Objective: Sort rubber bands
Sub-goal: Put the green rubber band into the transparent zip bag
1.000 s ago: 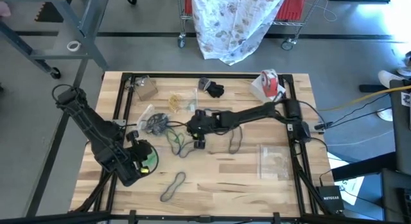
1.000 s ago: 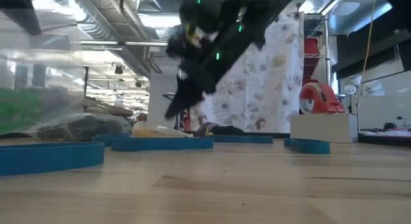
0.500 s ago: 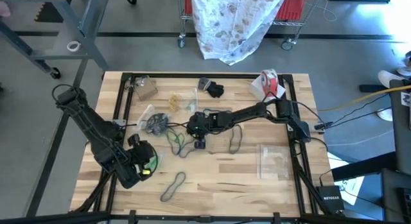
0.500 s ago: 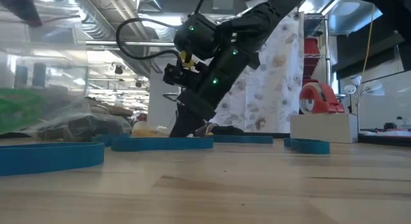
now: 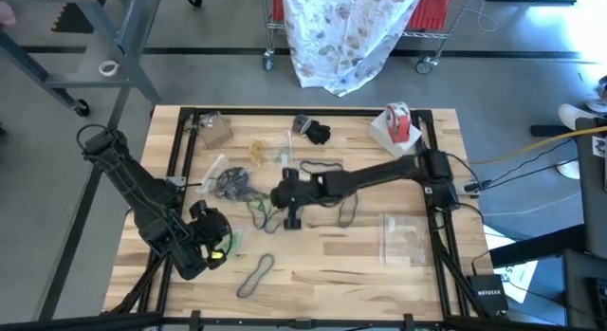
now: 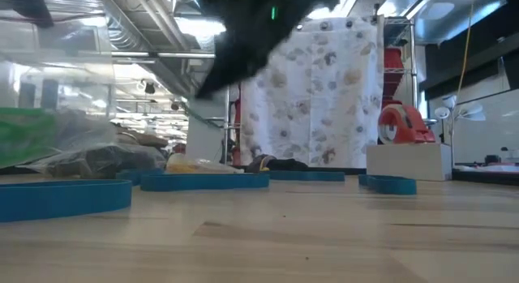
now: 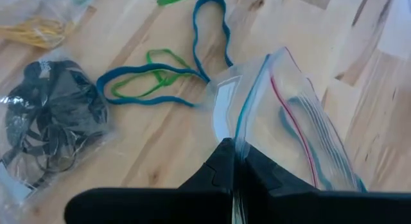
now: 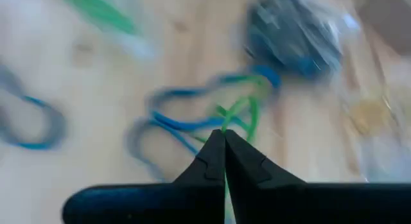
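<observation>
Teal-blue and green rubber bands (image 5: 258,210) lie tangled on the table's middle left. My right gripper (image 5: 274,198) hovers just right of them, shut on a green band (image 8: 249,116). Near the front left, my left gripper (image 5: 216,239) is shut on a clear zip bag (image 7: 292,121) with green showing inside. A dark band (image 5: 254,274) lies near the front edge and a black loop (image 5: 347,208) under the right arm. In the low view both arms show, the left in the top left corner and the right as a dark blur at the top. My left gripper pinches the zip bag's top edge (image 7: 239,142) between its two fingers, and the bag hangs down below the fingertips, clear of the table. My right gripper pinches one strand of the green band (image 8: 226,126) between its fingertips, slanting down from the table's right. The rest of the band runs down into the tangle of blue bands (image 8: 183,124).
Bags of black bands (image 5: 228,181) and tan bands (image 5: 260,149) lie at the back left. An empty clear bag (image 5: 403,238) lies front right. A red-and-white tape roll (image 5: 398,122) and a black object (image 5: 318,133) sit at the far edge. Blue bands (image 6: 203,182) lie before the low camera.
My right gripper went down to the tangle of bands, then rose and drew a little toward the table's front. My left gripper rolled slightly in place with the bag, so less green shows from above.
</observation>
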Controlling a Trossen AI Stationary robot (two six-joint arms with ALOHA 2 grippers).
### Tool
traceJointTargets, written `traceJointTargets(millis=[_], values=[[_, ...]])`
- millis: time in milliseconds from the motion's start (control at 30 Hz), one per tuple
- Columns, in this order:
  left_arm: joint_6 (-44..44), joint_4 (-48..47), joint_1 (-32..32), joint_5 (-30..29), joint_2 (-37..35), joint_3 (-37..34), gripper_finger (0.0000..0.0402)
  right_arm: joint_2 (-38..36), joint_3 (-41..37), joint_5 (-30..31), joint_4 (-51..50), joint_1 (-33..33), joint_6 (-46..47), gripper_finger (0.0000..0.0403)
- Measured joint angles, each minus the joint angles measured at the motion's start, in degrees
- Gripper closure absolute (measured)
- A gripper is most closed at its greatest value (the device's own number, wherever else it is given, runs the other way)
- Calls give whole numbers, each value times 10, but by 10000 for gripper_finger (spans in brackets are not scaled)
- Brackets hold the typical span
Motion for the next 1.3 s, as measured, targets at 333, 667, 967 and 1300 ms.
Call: traceJointTargets(millis=[333, 667, 967, 1300], values=[[5, 19, 1, -15, 1, 0, 402, -1, 92, -21, 112, 124, -20, 402], [98, 141, 10, -38, 7, 0, 402, 24, 92, -10, 247, 135, -93, 402], [138, 166, 15, -46, 7, 0, 401, 39, 92, -6, 232, 120, -107, 402], [163, 174, 17, -49, 7, 0, 402, 54, 92, -15, 232, 121, -105, 402]])
